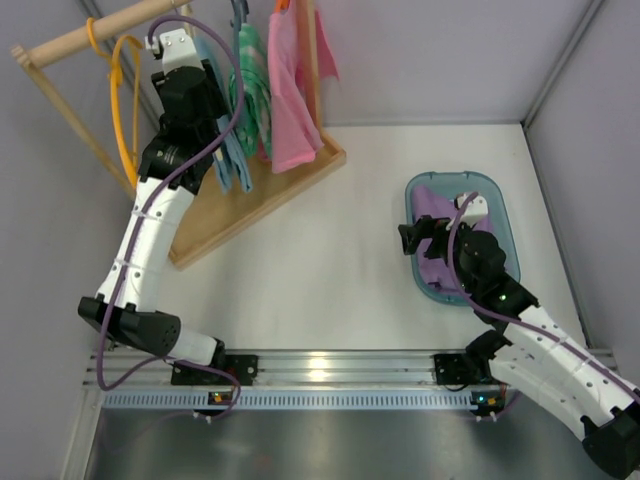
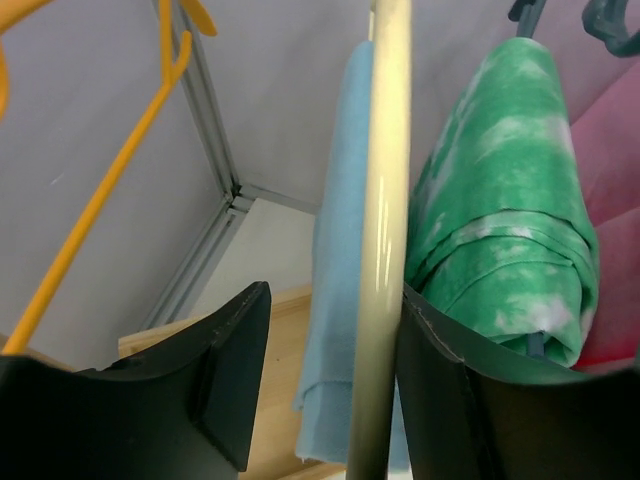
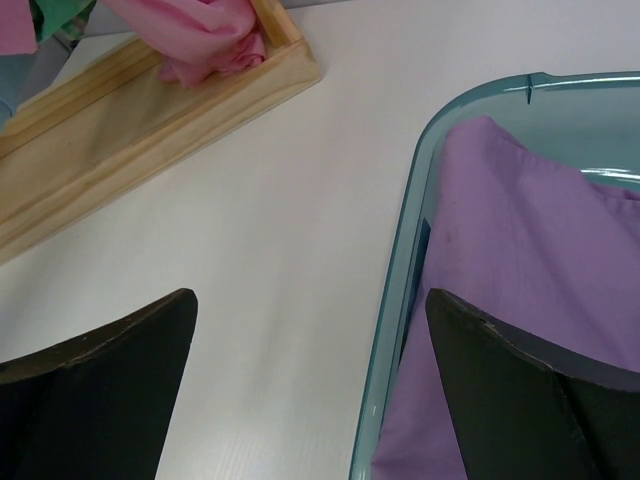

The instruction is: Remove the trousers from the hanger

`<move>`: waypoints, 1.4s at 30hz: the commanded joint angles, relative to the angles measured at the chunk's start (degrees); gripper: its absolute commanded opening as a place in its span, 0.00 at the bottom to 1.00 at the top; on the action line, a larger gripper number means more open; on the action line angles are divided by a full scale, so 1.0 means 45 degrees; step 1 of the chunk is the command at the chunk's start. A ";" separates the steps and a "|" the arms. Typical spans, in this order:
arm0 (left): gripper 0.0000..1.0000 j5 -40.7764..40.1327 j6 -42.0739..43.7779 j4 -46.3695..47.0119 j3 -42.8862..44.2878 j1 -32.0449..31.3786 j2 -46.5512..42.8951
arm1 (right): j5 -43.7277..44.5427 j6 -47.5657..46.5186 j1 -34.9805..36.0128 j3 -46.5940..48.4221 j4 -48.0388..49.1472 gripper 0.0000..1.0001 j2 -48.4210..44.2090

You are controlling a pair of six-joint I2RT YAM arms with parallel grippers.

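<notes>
The light blue trousers (image 2: pixel 340 250) hang folded over the thin cream hanger (image 2: pixel 385 200), whose bar runs upright between my left gripper's fingers and rests against the right finger. The left gripper (image 2: pixel 335 290) is open, with a wide gap on its left side. In the top view it (image 1: pixel 212 85) is up at the rack beside the trousers (image 1: pixel 228 160); the hanger is not distinguishable there. My right gripper (image 1: pixel 415 240) is open and empty, over the table at the bin's left rim; the right wrist view (image 3: pixel 310 330) shows the same.
A green patterned garment (image 2: pixel 510 220) and a pink garment (image 1: pixel 290 90) hang just right of the trousers. A yellow-orange hanger (image 1: pixel 125 90) hangs on the left of the wooden rack (image 1: pixel 260 200). A teal bin (image 1: pixel 503 215) holds purple cloth (image 3: pixel 520 250).
</notes>
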 commanded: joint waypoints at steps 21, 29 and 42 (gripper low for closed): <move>0.48 -0.0080 0.0897 0.1803 -0.0565 0.0105 -0.0198 | -0.0206 -0.0017 0.0163 0.0539 0.0299 0.99 0.0194; 0.36 -0.0373 0.1268 0.2565 -0.1229 0.0105 -0.0373 | -0.0187 -0.0017 0.0163 0.0539 0.0299 0.99 0.0213; 0.00 0.0174 0.1249 0.2721 -0.1190 0.0105 -0.0685 | -0.0167 -0.0037 0.0163 0.0499 0.0280 0.99 0.0155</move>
